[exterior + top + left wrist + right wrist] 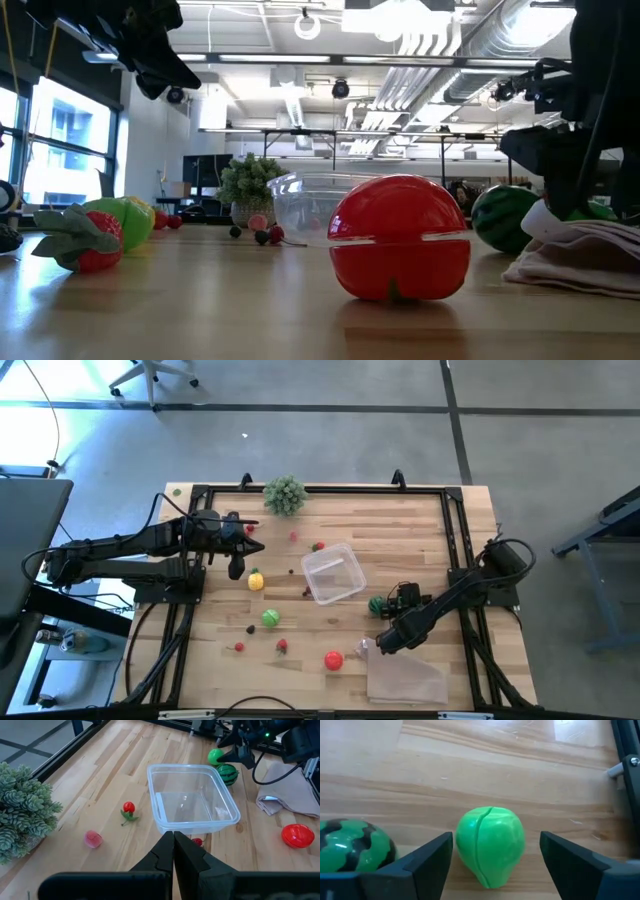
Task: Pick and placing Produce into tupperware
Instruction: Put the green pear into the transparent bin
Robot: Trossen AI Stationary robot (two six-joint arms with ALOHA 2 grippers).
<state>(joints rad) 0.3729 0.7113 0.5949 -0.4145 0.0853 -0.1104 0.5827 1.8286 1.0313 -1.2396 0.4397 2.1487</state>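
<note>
The clear tupperware stands mid-table with nothing in it, also seen in the left wrist view. Produce lies scattered on the wood. A plain green fruit lies beside a striped melon ball, just right of the tub. My right gripper slants down over the green fruit, open, one finger on each side with a gap to the fruit. In the high view this gripper covers the fruit. My left gripper hangs shut and empty above the table's left part.
A red tomato and a folded cloth lie near the front edge. A yellow fruit, a green apple, a strawberry and small berries lie left of the tub. A leafy clump stands at the far edge.
</note>
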